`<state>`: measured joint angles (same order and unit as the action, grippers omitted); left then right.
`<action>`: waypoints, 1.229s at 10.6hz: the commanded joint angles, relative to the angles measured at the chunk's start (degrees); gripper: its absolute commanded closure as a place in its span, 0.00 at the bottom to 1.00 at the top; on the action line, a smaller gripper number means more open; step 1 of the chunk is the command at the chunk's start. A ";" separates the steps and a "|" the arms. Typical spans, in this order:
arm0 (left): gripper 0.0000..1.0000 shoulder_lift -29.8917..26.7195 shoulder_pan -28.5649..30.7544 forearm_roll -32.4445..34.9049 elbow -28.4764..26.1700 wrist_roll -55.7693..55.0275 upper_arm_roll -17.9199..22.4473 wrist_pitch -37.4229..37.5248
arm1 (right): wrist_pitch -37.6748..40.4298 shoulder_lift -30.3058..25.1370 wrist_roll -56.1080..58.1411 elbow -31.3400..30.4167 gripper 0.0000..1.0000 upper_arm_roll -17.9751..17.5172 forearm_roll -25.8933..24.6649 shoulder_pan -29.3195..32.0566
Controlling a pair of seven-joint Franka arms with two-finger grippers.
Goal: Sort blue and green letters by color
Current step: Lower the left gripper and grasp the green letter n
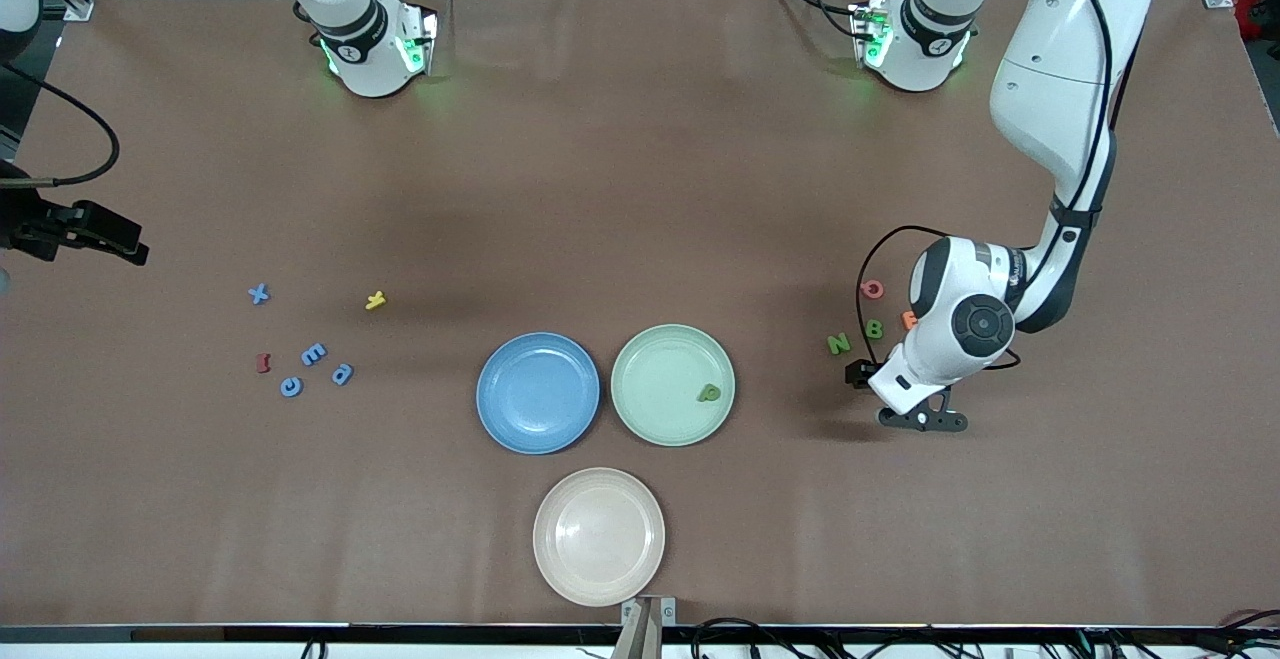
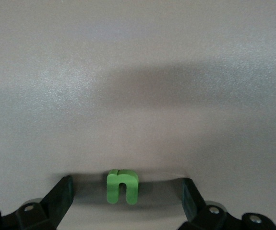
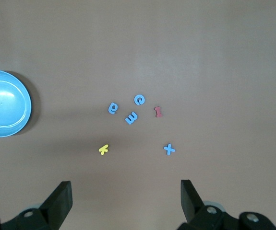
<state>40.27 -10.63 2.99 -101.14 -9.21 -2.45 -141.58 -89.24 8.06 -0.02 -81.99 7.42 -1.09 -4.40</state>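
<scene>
The left gripper (image 1: 922, 417) hangs low over the counter (image 1: 640, 189) toward the left arm's end, its fingers (image 2: 61, 199) spread wide with the green u (image 2: 123, 186) lying flat between them, untouched. Just beside the arm lie the green N (image 1: 838, 344) and B (image 1: 875, 329), next to a pink Q (image 1: 872, 288) and an orange letter (image 1: 908, 319) half hidden by the wrist. One green letter, the p (image 1: 709, 393), already sits in the green plate (image 1: 640, 379); the blue plate (image 1: 510, 389) beside it holds nothing, and a cream plate (image 1: 560, 539) lies nearer the camera. The step in hand looks like picking the u: the piece is thin, so the fingertips should reach the counter before closing, centred on it so it does not tip or skid. The right gripper (image 3: 126, 201) waits, fingers apart, high over its end of the counter, where the blue X (image 1: 259, 293), m (image 1: 314, 354), e (image 1: 291, 386) and a (image 1: 342, 374) lie among a yellow letter (image 1: 375, 300) and a dark red one (image 1: 263, 363).
</scene>
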 commanded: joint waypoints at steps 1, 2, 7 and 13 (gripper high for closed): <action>0.00 -0.37 -0.17 -0.79 0.07 1.48 0.16 -0.19 | 0.03 -0.07 -0.60 0.07 0.00 -0.04 -0.32 -0.08; 0.00 -0.37 -0.18 -0.79 -0.02 1.48 0.16 -0.19 | 0.03 -0.07 -0.60 0.07 0.00 -0.04 -0.32 0.01; 0.00 -1.07 0.17 -0.88 -0.11 1.22 0.08 -0.19 | 0.20 -0.15 -0.51 0.16 0.00 -0.04 -0.32 0.27; 0.99 -1.42 0.26 -1.05 -0.10 -0.27 -0.10 -0.19 | 1.34 -0.77 -0.51 0.16 0.00 -0.04 -0.32 0.27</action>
<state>39.95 -10.49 2.97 -100.55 -9.15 -2.44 -141.63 -89.12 8.00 -0.02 -81.99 7.48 -1.09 -4.32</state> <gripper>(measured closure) 0.053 0.000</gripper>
